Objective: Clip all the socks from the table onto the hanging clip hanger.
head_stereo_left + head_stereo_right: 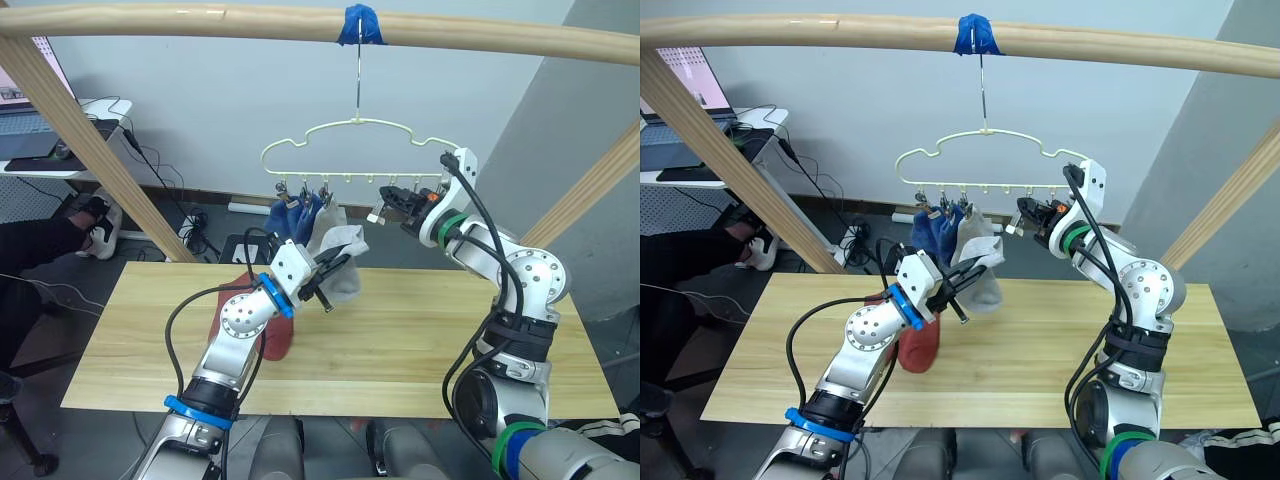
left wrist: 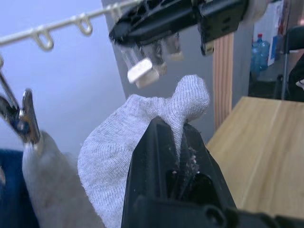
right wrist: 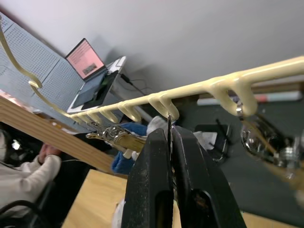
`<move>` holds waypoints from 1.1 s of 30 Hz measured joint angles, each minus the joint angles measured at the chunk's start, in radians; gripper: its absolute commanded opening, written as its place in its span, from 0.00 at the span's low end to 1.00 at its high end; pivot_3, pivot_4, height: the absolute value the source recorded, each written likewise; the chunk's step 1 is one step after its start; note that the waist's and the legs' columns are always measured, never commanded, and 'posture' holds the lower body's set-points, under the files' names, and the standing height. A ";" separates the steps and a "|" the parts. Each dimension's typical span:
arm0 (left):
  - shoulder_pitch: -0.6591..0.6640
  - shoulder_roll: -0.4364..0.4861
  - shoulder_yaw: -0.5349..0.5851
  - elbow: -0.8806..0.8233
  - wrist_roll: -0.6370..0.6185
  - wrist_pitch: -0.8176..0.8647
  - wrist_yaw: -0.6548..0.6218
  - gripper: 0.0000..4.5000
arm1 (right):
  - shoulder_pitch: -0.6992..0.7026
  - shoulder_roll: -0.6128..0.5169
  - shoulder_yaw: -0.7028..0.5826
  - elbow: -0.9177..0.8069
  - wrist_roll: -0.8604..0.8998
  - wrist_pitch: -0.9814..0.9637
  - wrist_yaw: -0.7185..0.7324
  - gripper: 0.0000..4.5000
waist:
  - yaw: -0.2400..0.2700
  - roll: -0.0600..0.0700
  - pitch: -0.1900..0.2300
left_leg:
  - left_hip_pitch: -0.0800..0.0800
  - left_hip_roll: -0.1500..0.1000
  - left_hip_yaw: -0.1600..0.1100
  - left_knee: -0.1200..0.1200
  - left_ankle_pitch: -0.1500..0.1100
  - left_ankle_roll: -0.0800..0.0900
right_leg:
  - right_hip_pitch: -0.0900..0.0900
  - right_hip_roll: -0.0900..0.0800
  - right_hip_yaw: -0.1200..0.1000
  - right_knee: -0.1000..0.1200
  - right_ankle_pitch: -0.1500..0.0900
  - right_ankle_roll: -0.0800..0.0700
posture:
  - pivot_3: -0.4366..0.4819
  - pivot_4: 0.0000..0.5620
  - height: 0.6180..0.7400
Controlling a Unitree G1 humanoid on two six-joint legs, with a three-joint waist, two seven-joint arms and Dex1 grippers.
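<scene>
The pale yellow-green clip hanger hangs by its hook from the top pole. Two blue socks and one grey sock hang from its left clips. My left gripper is shut on another grey sock, held up just below the hanger's middle. My right gripper is shut on a silver clip right of the hung socks. A rust-red sock lies on the table, partly hidden by my left arm.
The wooden pole frame crosses overhead, with slanted poles at left and right. Blue tape holds the hook. A desk with a laptop and a seated person are at the back left.
</scene>
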 measured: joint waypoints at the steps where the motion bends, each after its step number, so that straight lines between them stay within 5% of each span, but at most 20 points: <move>1: -0.010 -0.005 -0.002 0.000 0.009 -0.014 0.004 0.00 | -0.009 0.007 -0.012 0.000 0.020 0.018 -0.022 0.00 | 0.000 0.000 0.000 | 0.000 0.000 0.000 0.000 0.000 0.000 | 0.000 0.000 0.000 0.000 0.000 0.000 | 0.48 0.27 1.00; 24: -0.062 -0.018 -0.002 0.075 0.046 -0.106 0.042 0.00 | -0.026 0.050 -0.058 0.000 0.174 0.095 -0.184 0.00 | -0.001 0.000 0.000 | 0.000 0.000 0.000 0.000 0.000 0.000 | 0.000 0.000 0.000 0.000 0.000 0.000 | 0.49 0.28 1.00; 27: -0.062 -0.021 -0.003 0.075 0.055 -0.110 0.042 0.00 | -0.026 0.045 -0.047 0.000 0.176 0.093 -0.184 0.15 | -0.001 0.000 0.000 | 0.000 0.000 0.000 0.000 0.000 0.000 | 0.000 0.000 0.000 0.000 0.000 0.000 | 0.49 0.28 1.00; 33: -0.071 -0.023 -0.003 0.075 0.058 -0.114 0.043 0.00 | -0.026 0.036 -0.031 0.000 0.181 0.093 -0.182 0.65 | -0.001 0.000 0.000 | 0.000 0.000 0.000 0.000 0.000 0.000 | 0.000 0.000 0.000 0.001 0.000 0.000 | 0.49 0.28 1.00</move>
